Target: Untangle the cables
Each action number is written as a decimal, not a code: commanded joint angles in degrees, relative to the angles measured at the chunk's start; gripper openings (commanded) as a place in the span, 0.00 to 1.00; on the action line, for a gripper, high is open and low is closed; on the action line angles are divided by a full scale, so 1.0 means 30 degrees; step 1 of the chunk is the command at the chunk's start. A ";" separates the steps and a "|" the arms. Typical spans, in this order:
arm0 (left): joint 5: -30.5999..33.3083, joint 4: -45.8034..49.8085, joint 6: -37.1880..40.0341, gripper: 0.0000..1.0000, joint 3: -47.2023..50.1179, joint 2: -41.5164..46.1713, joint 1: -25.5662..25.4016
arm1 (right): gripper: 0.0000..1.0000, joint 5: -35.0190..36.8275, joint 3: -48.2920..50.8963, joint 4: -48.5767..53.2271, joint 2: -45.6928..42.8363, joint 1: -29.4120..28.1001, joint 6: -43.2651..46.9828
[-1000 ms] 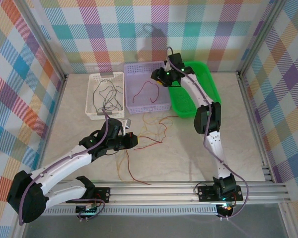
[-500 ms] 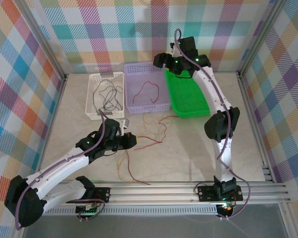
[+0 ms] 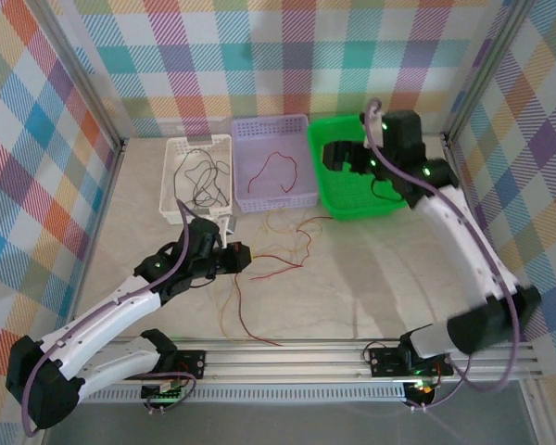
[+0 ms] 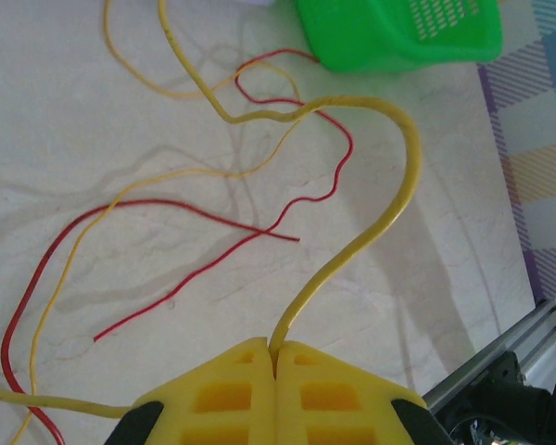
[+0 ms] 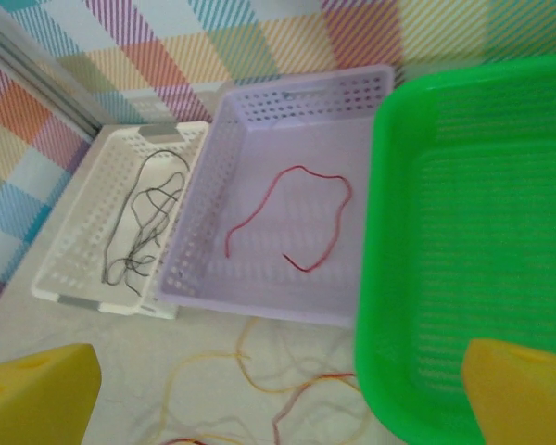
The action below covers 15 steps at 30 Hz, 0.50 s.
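**K:** Jaws status, both arms?

**M:** Left gripper [image 4: 276, 350]: jaws pressed together, pinching a yellow cable [image 4: 352, 250] (it comes out right at the seam between the tips). Right gripper [image 5: 280, 397]: jaws spread wide, nothing between them.

**K:** Where are they?

**M:** Left sits low over the surface [image 3: 380, 278], left of centre. Right hangs above the green tray [image 5: 380, 278], toward the far-right corner.

**K:** Cables?

**M:** Loose tangle [image 3: 280, 243] mid-surface, just on the near side of the baskets. It's yellow and red strands crossing each other. The pinched yellow one rises from the tips, arcs over and runs back above a red strand [image 4: 348, 148]. Another red strand trails off toward the near edge.

**K:** Any in the baskets?

**M:** One red cable [image 5: 292, 169] lies alone in the purple basket [image 5: 287, 102], in a loose open curve. A black cable [image 3: 201, 178] sits looped in the white basket [image 5: 74, 250].

**K:** Basket layout?

**M:** Row along the far edge: white on the left, purple in the middle, green tray on the right (sides touching, as far as the right wrist view shows).
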<state>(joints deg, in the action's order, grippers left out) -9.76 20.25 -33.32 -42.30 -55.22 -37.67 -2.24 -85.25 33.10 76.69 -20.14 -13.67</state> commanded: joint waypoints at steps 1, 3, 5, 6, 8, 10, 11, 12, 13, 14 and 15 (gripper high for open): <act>0.0529 0.0244 0.0427 0.00 -0.1128 0.0028 0.0166 | 1.00 0.3094 0.3352 -0.2719 -0.3504 0.0122 0.1815; 0.0571 0.0326 0.0443 0.00 -0.1623 -0.0220 0.0164 | 1.00 0.4104 0.5178 -0.2970 -0.5840 0.0121 0.2356; 0.0696 0.0404 0.0472 0.00 -0.2145 -0.0382 0.0165 | 1.00 0.4952 0.7020 -0.3116 -0.8076 0.0122 0.2672; 0.0755 0.0439 0.0515 0.00 -0.2435 -0.0454 0.0164 | 1.00 0.5178 0.7908 -0.3101 -0.9189 0.0122 0.2887; 0.0814 0.0597 0.0560 0.00 -0.3002 -0.0632 0.0164 | 1.00 0.5336 0.9121 -0.2782 -1.0938 0.0129 0.3141; 0.0771 0.0735 0.0575 0.00 -0.3432 -0.0819 0.0164 | 1.00 0.5887 1.0189 -0.2210 -1.2565 0.0122 0.3180; 0.0700 0.0738 0.0525 0.00 -0.3553 -0.0888 0.0168 | 1.00 0.6194 1.0605 -0.1943 -1.3186 0.0137 0.3181; 0.0679 0.0760 0.0489 0.00 -0.3684 -0.0948 0.0150 | 1.00 0.6476 1.1087 -0.1570 -1.3857 0.0122 0.3195; 0.0676 0.0820 0.0472 0.00 -0.3821 -0.1008 0.0168 | 1.00 0.6690 1.1487 -0.1201 -1.4527 0.0122 0.3209; 0.0677 0.0902 0.0447 0.00 -0.3924 -0.1038 0.0144 | 1.00 0.6922 1.1793 -0.0827 -1.5081 0.0118 0.3147; 0.0675 0.1004 0.0421 0.00 -0.4112 -0.1118 0.0137 | 1.00 0.7281 1.2187 -0.0461 -1.5731 0.0137 0.2953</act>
<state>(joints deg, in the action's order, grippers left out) -8.23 21.32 -33.10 -52.47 -58.06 -37.56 15.46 -50.94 29.15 32.34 -20.14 -5.50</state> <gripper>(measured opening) 0.042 0.996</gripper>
